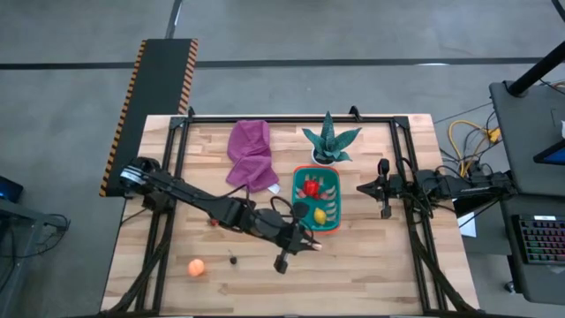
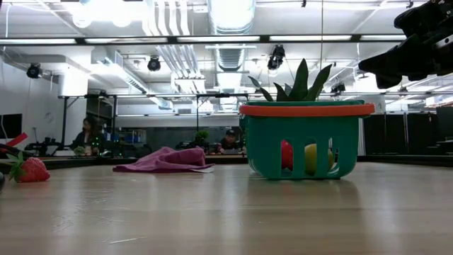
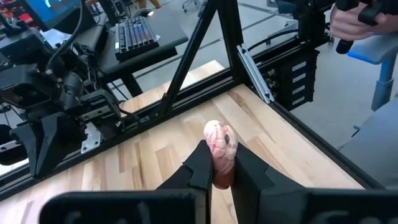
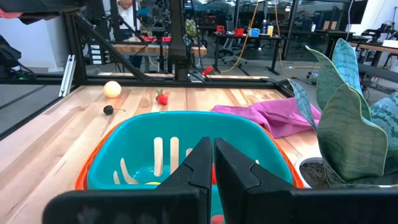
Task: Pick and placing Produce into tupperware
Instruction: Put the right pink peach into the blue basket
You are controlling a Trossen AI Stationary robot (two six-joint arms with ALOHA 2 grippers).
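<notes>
No text, label, brand, number or sign could be read in any view, on the worktop or beyond.

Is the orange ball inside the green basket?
No, the orange ball lies on the bare wooden table, well apart from the basket, which holds a red fruit and a lemon.

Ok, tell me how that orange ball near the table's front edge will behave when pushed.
The orange ball looks round and smooth, so a nudge would probably send it rolling across the bare wood table. Nothing sits beside it to stop it. It is small, so likely light, and may slip from a pincer.
</notes>
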